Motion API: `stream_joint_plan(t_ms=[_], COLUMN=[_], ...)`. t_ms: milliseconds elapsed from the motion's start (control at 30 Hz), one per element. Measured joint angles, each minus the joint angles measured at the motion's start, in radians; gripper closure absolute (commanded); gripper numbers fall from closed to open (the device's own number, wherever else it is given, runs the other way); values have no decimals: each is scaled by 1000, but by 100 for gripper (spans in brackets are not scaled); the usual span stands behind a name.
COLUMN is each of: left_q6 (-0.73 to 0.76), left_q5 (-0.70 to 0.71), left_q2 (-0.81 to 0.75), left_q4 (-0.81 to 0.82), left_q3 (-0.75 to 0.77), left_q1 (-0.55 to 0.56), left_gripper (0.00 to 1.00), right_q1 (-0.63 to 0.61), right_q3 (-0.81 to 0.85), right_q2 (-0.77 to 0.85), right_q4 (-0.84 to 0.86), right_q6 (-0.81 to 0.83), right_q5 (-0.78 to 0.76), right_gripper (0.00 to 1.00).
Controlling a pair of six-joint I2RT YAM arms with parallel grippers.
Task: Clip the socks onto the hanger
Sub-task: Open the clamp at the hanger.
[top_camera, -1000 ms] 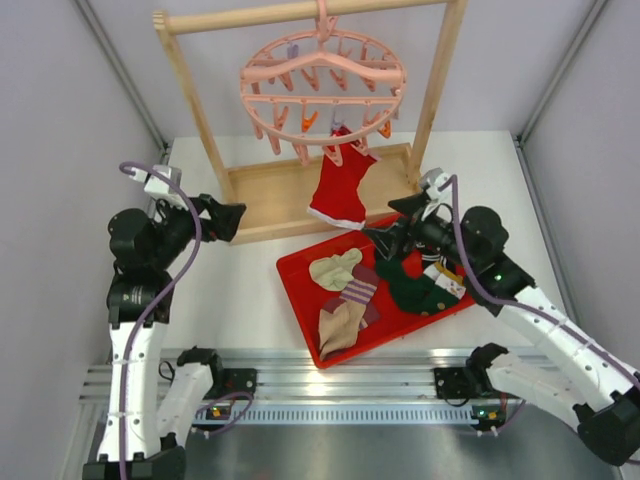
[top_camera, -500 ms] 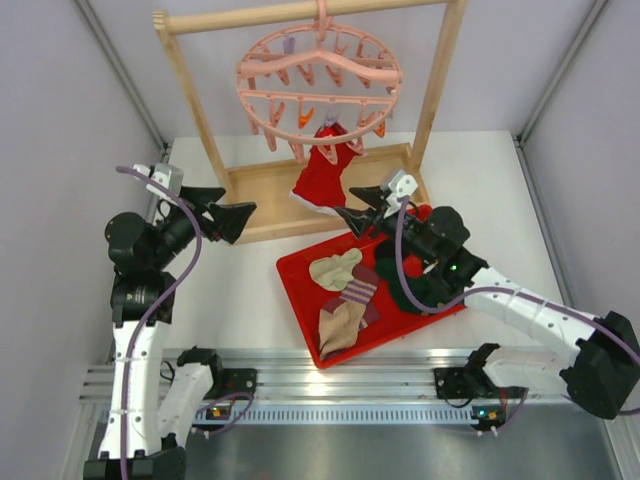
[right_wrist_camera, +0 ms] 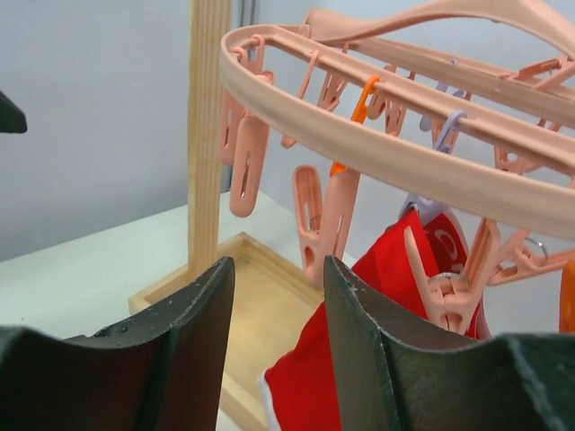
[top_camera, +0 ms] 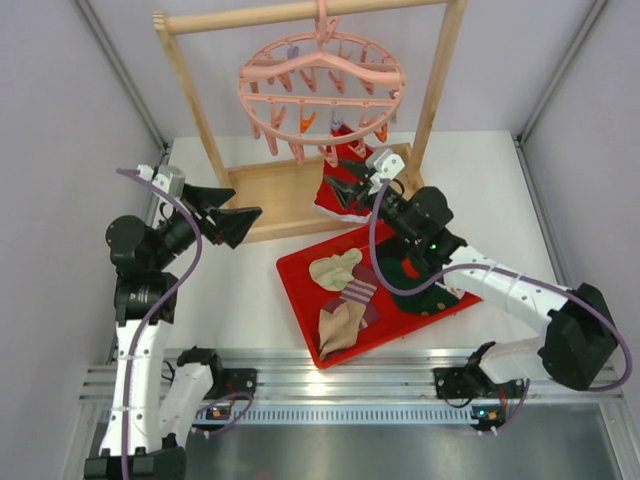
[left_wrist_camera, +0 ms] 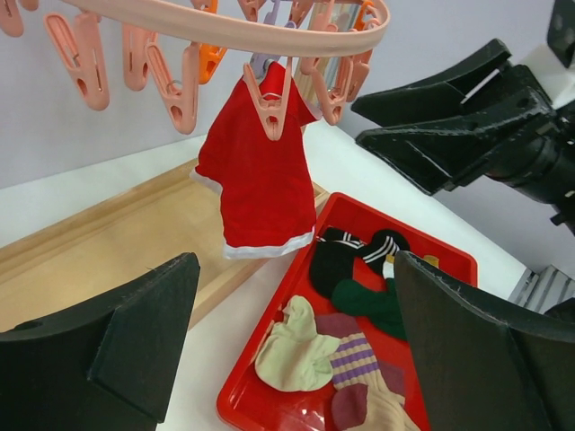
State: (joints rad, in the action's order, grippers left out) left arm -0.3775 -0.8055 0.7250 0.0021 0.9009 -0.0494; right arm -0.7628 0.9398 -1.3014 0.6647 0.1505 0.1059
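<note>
The pink round hanger (top_camera: 320,85) hangs from the wooden rack's top bar. A red sock (left_wrist_camera: 256,189) with a white cuff dangles from one of its light purple pegs (left_wrist_camera: 269,106). More socks lie in the red tray (top_camera: 296,290): a cream one (top_camera: 335,270), a tan one with purple stripes (top_camera: 350,298) and a dark green one (top_camera: 425,295). My right gripper (top_camera: 335,178) is raised beside the red sock, under the hanger's ring (right_wrist_camera: 359,144), jaws narrowed and holding nothing; a pink peg (right_wrist_camera: 323,224) hangs just beyond them. My left gripper (top_camera: 245,208) stands wide open, left of the tray.
The wooden rack has two uprights (top_camera: 195,110) and a shallow base tray (top_camera: 270,195) behind the red tray. A black sock with white stripes (left_wrist_camera: 346,256) lies at the red tray's far end. Grey walls close in both sides.
My right gripper rose from over the tray, moved left to the hanging red sock, and narrowed its jaws. The hanger and sock swayed. My left gripper edged right.
</note>
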Motion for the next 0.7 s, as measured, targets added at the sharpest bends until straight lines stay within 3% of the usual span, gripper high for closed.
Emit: stream_joint_plan(t_ms=[333, 700], left_q6=[-15, -73], left_q5=[-21, -46], left_q2=[29, 85], left_q4=[22, 105], left_q3=[0, 0], left_q1=[0, 6], left_gripper=[6, 5], right_q1=[50, 79], right_q3=[115, 161], right_q2=[-116, -190], right_q4=[1, -2], right_q6=[2, -23], right_q5=[3, 69], right_gripper=[49, 57])
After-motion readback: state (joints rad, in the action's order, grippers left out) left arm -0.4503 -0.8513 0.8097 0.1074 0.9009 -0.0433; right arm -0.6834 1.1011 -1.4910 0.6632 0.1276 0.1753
